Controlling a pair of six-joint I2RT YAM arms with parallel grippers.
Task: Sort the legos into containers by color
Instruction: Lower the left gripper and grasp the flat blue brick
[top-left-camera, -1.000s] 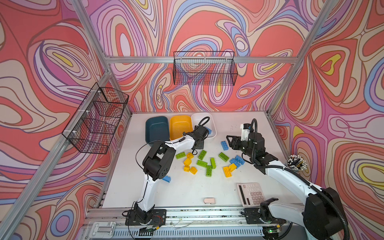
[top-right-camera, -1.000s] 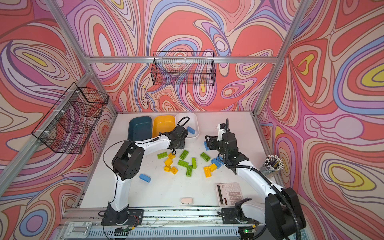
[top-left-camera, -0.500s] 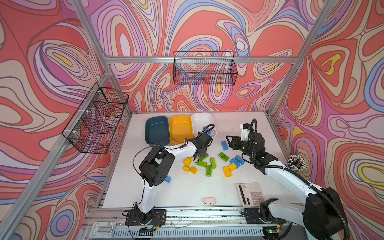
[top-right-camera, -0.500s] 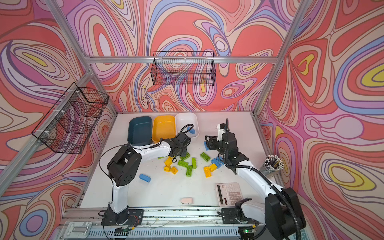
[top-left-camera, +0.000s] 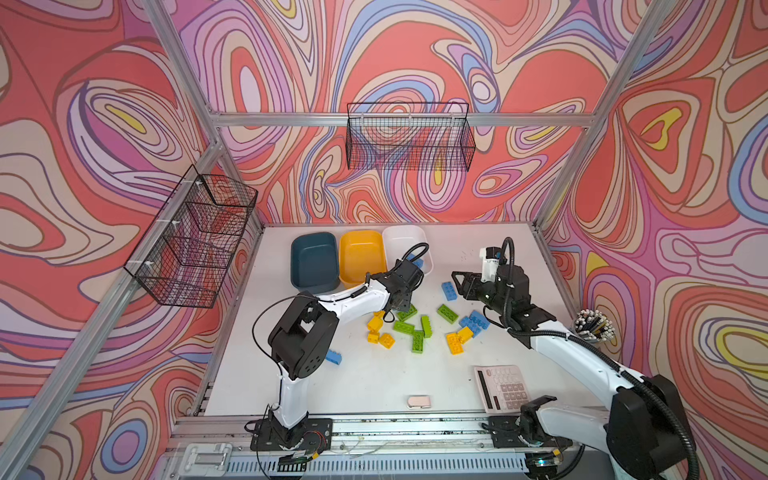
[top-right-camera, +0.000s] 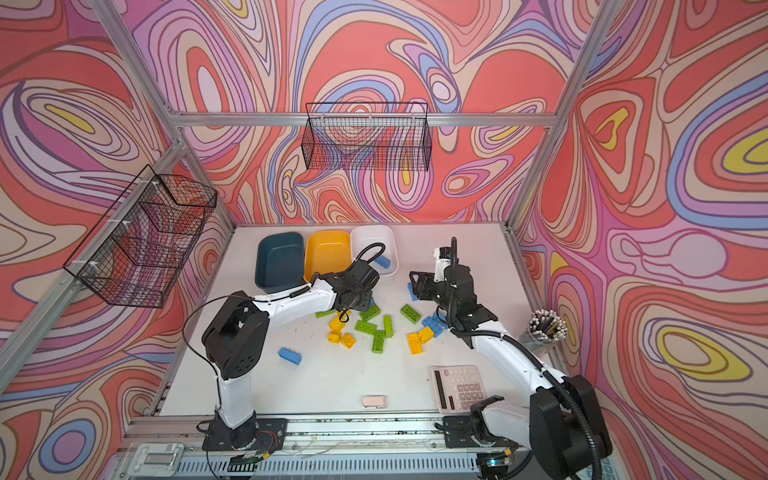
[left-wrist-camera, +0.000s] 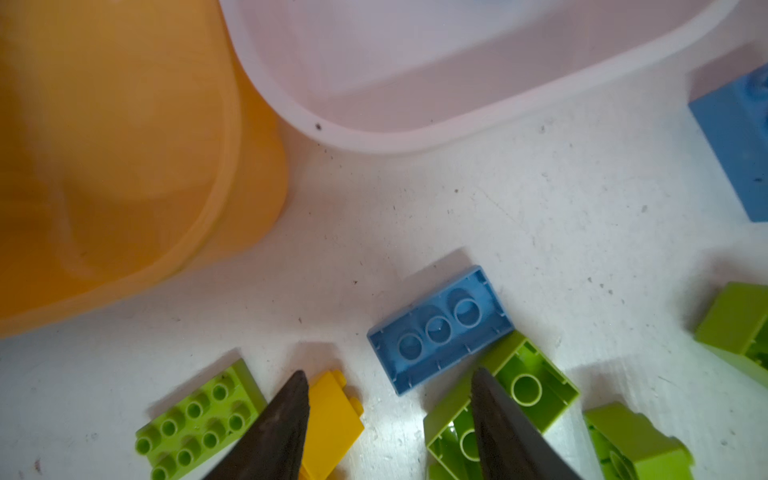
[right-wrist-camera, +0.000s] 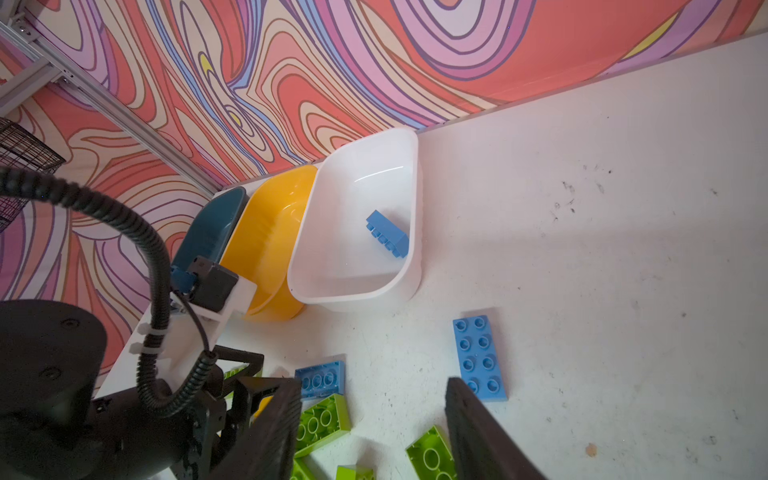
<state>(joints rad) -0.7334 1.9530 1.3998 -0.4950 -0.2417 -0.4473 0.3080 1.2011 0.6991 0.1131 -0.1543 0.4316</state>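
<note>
The left gripper (left-wrist-camera: 388, 374) is hanging over the legos (left-wrist-camera: 528, 386), jaws spread, gripping nothing. An upturned blue brick (left-wrist-camera: 438, 330) is lying just ahead of its tips, the white tub (left-wrist-camera: 415, 137) beyond. It looks like a reach before picking: next it must straddle this brick and close.

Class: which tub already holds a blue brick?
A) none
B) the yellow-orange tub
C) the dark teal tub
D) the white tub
D: the right wrist view shows a blue brick lying inside the white tub.
</note>
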